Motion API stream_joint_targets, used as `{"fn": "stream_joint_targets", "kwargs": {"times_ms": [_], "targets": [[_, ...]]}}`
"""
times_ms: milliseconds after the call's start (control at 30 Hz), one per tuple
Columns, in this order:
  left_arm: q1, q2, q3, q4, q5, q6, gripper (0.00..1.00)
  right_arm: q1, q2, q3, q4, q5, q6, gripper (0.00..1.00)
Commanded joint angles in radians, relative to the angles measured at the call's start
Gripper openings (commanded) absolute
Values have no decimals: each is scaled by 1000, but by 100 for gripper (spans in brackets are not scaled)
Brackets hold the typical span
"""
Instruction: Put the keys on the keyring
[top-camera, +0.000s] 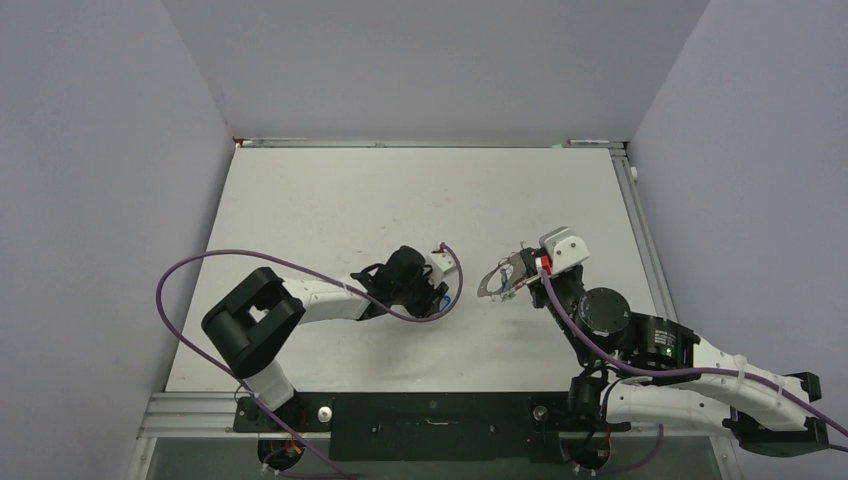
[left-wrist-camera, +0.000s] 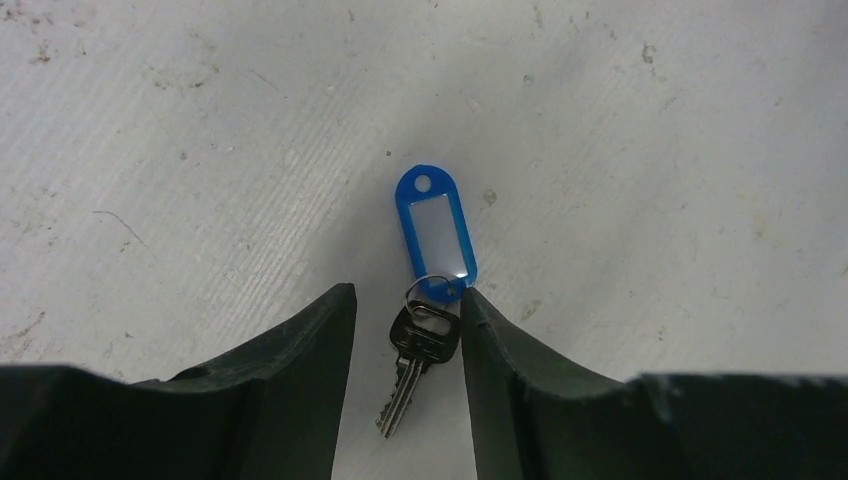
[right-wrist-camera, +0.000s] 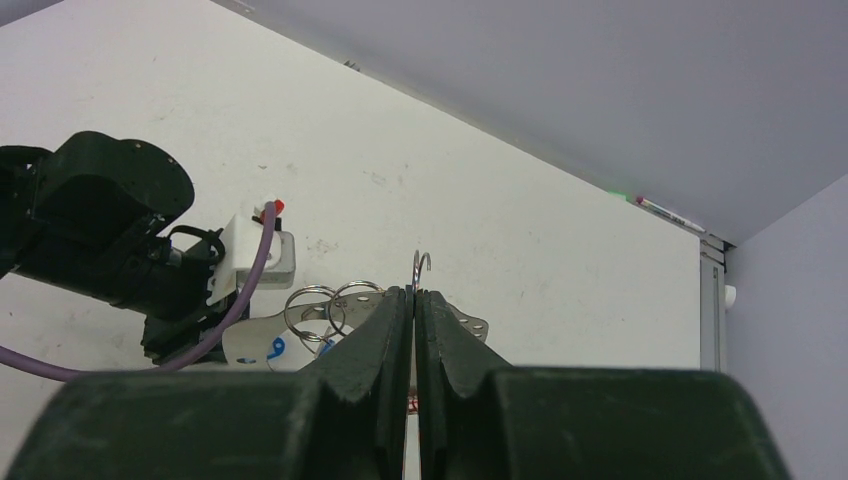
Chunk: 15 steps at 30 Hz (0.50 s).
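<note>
The large, thin, silvery wire keyring (top-camera: 490, 281) is held above the white table (top-camera: 330, 200), right of centre, just beyond the tip of the right arm. It is pinched by the right gripper (right-wrist-camera: 413, 296), whose black jaws are pressed fully together on the wire. A hooked end of that wire is seen rising just above the fingertips. Two small silvery split rings (right-wrist-camera: 335, 303) and a white tag with a blue mark (right-wrist-camera: 256, 346) are seen just left of those jaws. The mark cannot be read, and whether these pieces are threaded on the wire cannot be told.

A small silvery key with a dark head (left-wrist-camera: 412, 365) is lying flat on the table. It is joined by a little ring to an oval blue plastic tag (left-wrist-camera: 434, 235) with a white label window. The left gripper (left-wrist-camera: 408, 296) is set low over this key with its jaws partly parted, one finger on each side of the key's head. One finger is at the very edge of the head and the tag's end; the other is kept apart. The key is straddled, not clamped.
</note>
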Motion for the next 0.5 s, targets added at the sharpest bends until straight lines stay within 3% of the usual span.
{"fn": "stream_joint_targets", "kwargs": {"times_ms": [0, 100, 267, 467], "targets": [[4, 33, 61, 16, 12, 56, 39, -7, -16, 12, 32, 14, 5, 5], [4, 50, 74, 2, 14, 67, 36, -7, -20, 10, 26, 11, 11, 5], [4, 81, 93, -18, 22, 73, 21, -8, -25, 9, 17, 5, 23, 5], [4, 80, 97, -55, 13, 75, 21, -8, -33, 9, 8, 5, 28, 5]]}}
